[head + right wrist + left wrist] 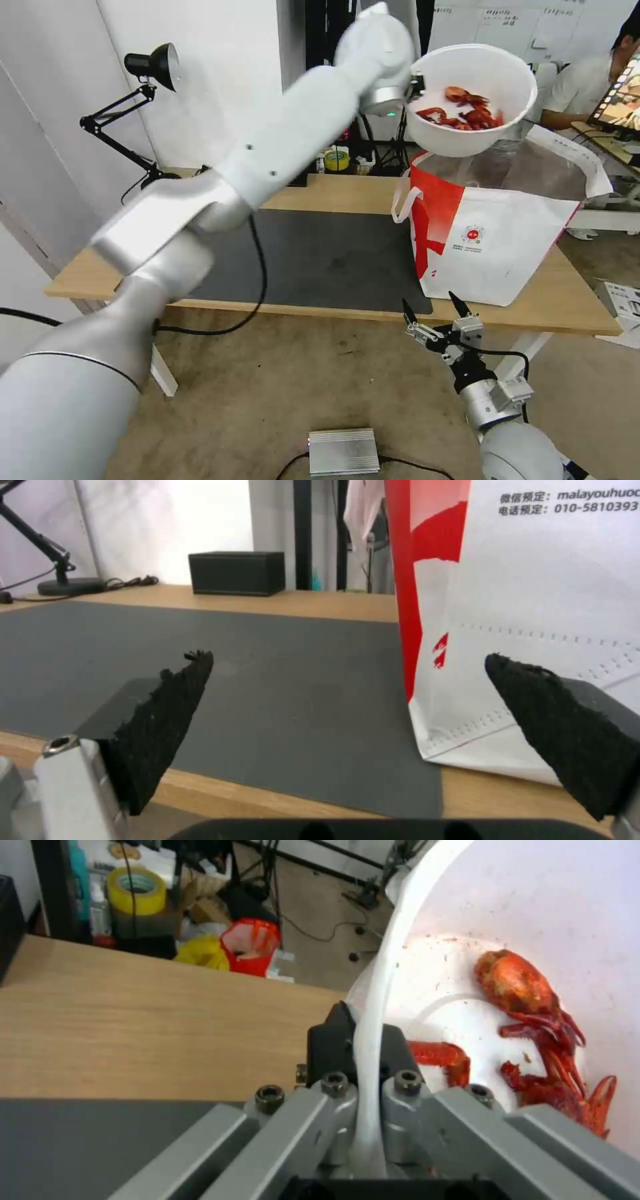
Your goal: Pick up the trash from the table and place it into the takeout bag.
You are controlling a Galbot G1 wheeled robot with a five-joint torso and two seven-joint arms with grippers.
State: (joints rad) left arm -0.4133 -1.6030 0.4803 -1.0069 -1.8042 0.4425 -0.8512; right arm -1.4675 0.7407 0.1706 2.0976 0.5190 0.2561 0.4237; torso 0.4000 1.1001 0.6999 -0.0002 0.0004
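**One bowl held over the bag's mouth**

One piece of trash is in hand: the white round bowl (472,100), crayfish shells (467,113) red in its bottom, sits in the upper right of the head view, directly above the open takeout bag (493,247). The left gripper (415,87) holds it by the rim; in the left wrist view the jaws are clenched on the thin white wall, one finger inside and one outside. That edge grip likely suits a bowl too wide to span, and it keeps the shells low in the bowl, which tilts slightly toward the camera. The bag stands upright on the right end of the table (333,193), its corner on the dark grey mat (313,260), foil lining open upward to receive a drop.

The right gripper (437,308) hangs at lower centre, just below the table's front edge, jaws spread wide and empty, near the bag's base.

The mat looks bare, so this seems a late item.
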